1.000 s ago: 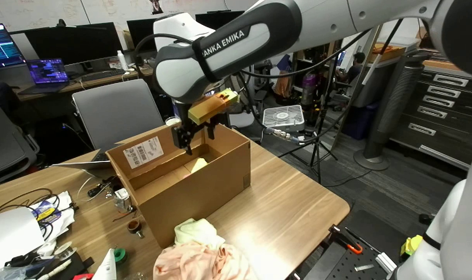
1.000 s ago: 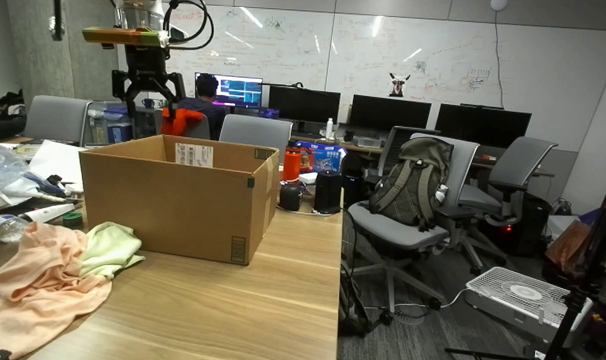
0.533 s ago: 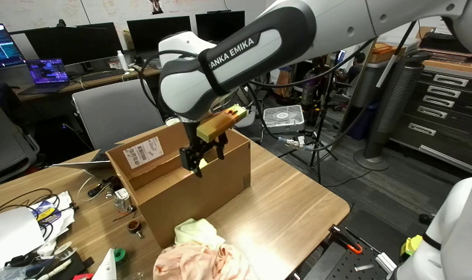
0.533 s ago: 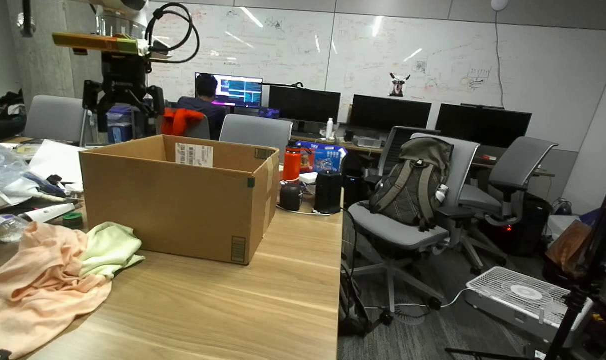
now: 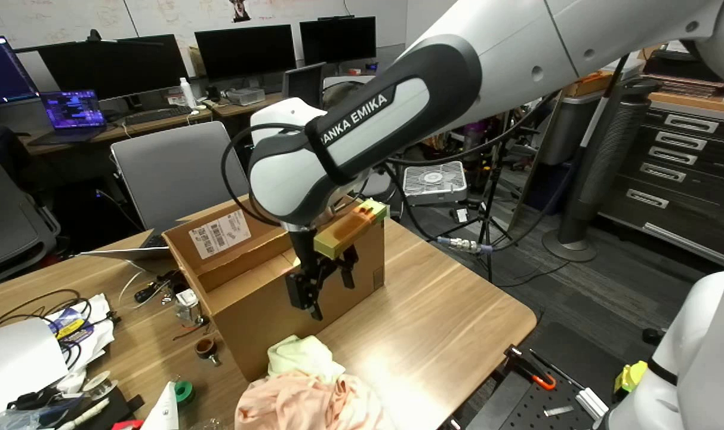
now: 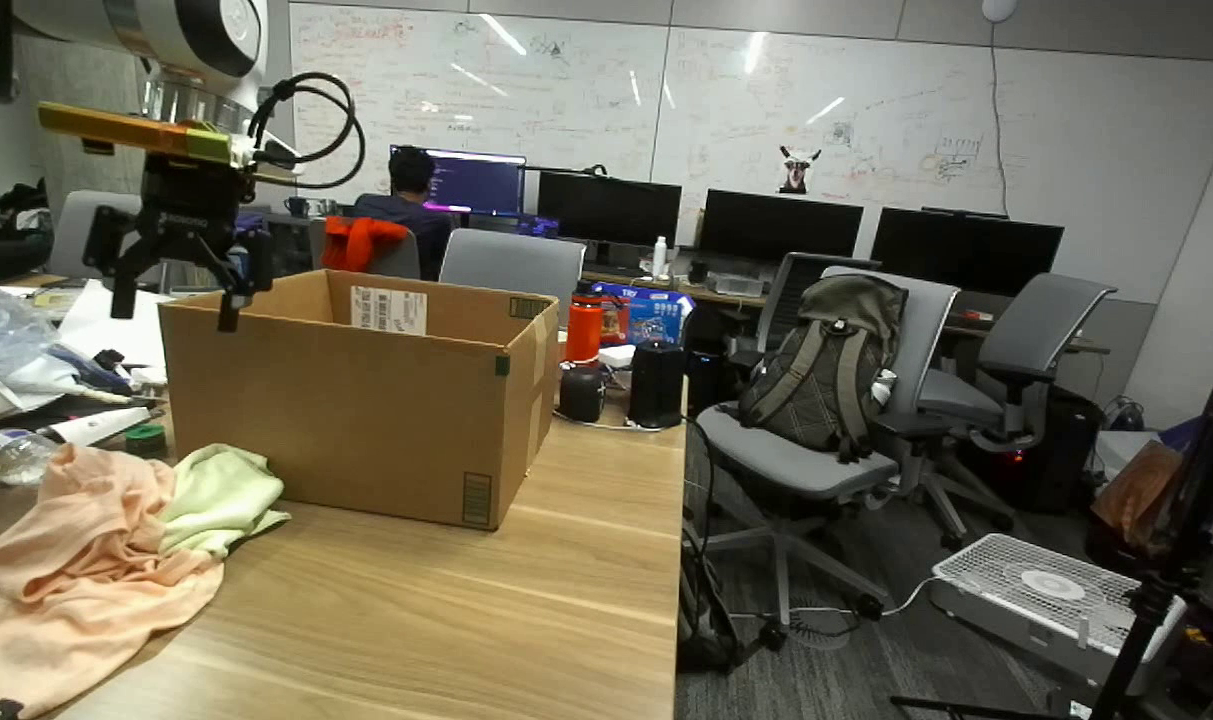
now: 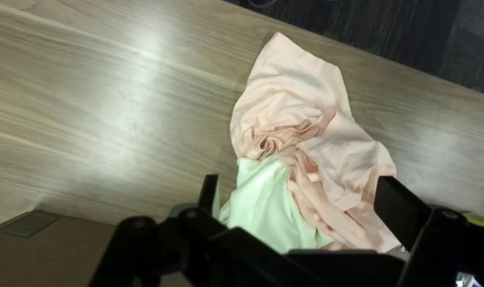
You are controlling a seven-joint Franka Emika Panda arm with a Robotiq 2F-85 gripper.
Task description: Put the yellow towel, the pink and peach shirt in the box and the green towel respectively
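- Currently the gripper point(image 5: 333, 298) hangs above the table point(image 6: 446, 620), its fingers spread wide and pointing down, outside the near long wall of the box point(image 6: 336, 420).
- In the wrist view, the peach shirt point(image 7: 297, 91) and the green towel point(image 7: 265, 207) show below it, partly between the fingertips.
- Both cloths lie crumpled on the table, touching; the towel is just beside the box, the shirt mostly farther out.
- The box stands upright, open at the top, a white label point(image 5: 220, 233) on the inside of its far wall.
- A yellow sliver point(image 5: 296, 261) shows inside the box; too little to tell what it is.
- In an exterior view, a backpack point(image 6: 826, 365) sits on a grey chair point(image 6: 786, 460).
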